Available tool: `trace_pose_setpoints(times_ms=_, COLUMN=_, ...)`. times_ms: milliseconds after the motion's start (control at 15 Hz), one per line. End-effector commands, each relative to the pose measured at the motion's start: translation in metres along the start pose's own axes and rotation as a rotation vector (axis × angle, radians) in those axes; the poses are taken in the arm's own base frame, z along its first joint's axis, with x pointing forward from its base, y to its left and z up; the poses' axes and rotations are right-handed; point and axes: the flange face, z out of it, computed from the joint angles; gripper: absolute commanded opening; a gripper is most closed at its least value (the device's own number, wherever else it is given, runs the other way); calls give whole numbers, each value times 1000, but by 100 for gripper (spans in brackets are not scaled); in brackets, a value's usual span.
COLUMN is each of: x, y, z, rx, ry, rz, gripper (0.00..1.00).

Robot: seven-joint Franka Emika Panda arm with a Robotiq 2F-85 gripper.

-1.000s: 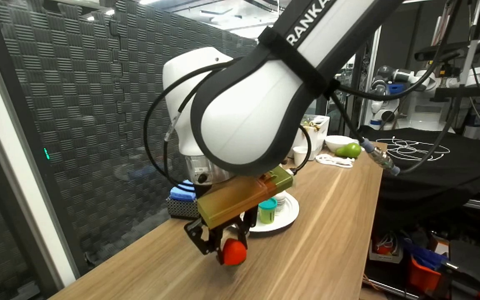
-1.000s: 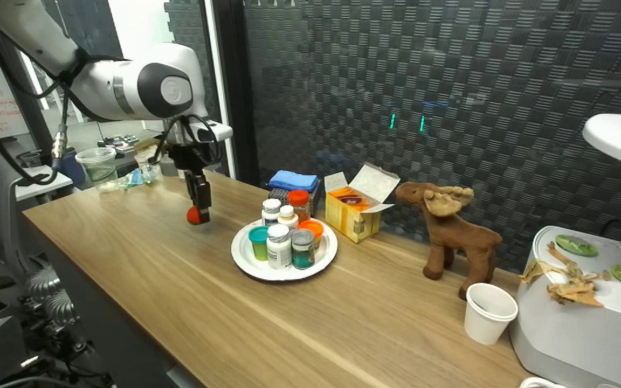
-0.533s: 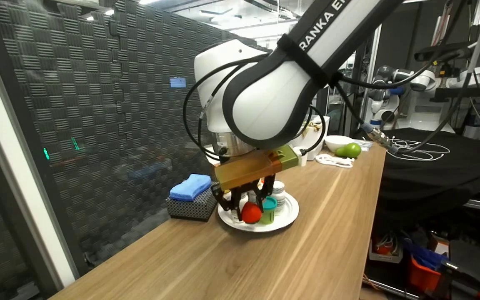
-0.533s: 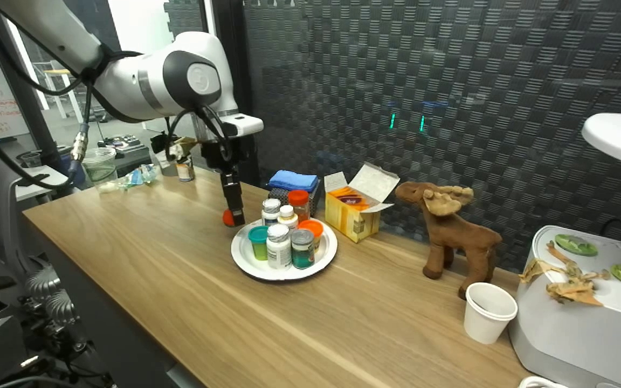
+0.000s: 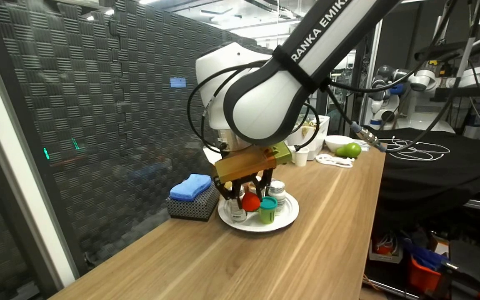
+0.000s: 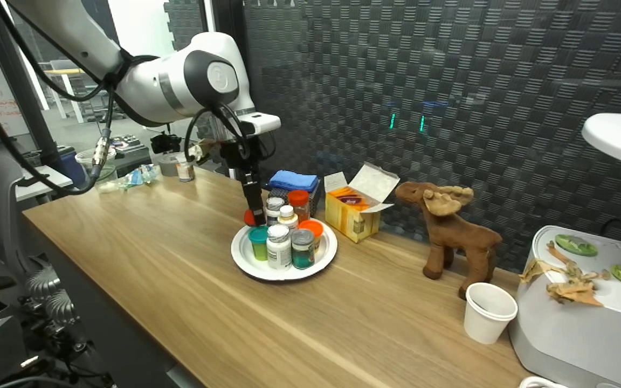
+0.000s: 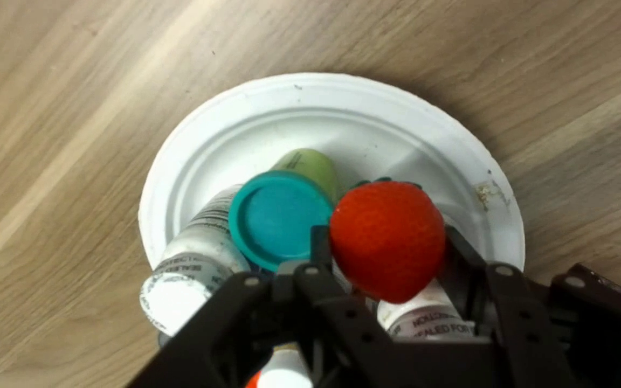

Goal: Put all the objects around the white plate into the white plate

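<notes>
My gripper is opening around a red-orange ball, strawberry-shaped with green leaves underneath. In both exterior views the ball is over the near-arm edge of the white plate. On the plate stand a green cup with a teal lid, several white bottles, a dark green jar with a grey lid and an orange-lidded tub. A red-capped brown bottle stands at the back, its base hidden. A white bottle lies below the ball in the wrist view.
Behind the plate are a dark box with a blue cloth and an open yellow box. A brown toy moose, paper cups and a grey appliance stand farther along. A white bowl and green pear sit at the far end.
My gripper has carried the ball from above the bare table to over the plate's edge, and the ball rose slightly in the last half second. The items on the plate stay put.
</notes>
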Motion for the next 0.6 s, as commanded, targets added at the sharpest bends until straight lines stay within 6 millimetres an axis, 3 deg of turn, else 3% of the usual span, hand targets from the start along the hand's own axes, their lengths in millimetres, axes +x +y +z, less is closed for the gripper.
trace_pose_setpoints(times_ms=0, x=5, y=-10, z=-7, rx=-14, ry=30, rz=2, gripper=78)
trace_pose_setpoints(times_ms=267, x=1, y=-10, z=-12, rx=-13, ry=63, rz=3, gripper=100)
trace_pose_setpoints(times_ms=533, x=-12, y=-7, z=-24, rx=-20, ry=63, rz=-15, gripper=100)
